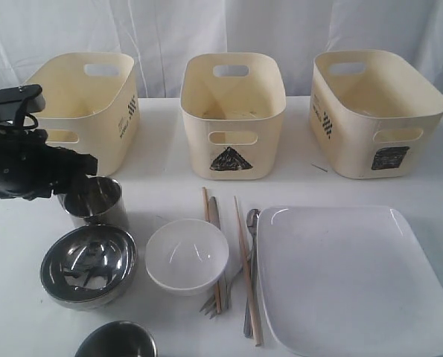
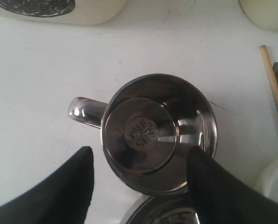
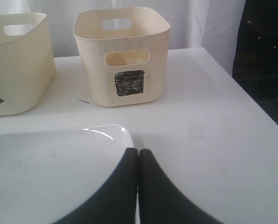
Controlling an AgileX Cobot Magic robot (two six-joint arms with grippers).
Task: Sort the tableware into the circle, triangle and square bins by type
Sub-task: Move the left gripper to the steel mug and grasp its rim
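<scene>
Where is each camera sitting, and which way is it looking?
Exterior: in front of the table, facing across it to three bins; the left gripper shows at the left.
Left wrist: above that gripper, facing straight down into a mug; the open gripper is still above it.
Right wrist: behind the shut right gripper, low, facing across the plate to the square bin.
Shared: exterior and left wrist both see the mug.

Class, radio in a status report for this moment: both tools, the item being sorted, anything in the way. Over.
Left tool open, above steel mug, not gripped. Right tool shut, over square plate corner. Steel bowl close beside mug.
</scene>
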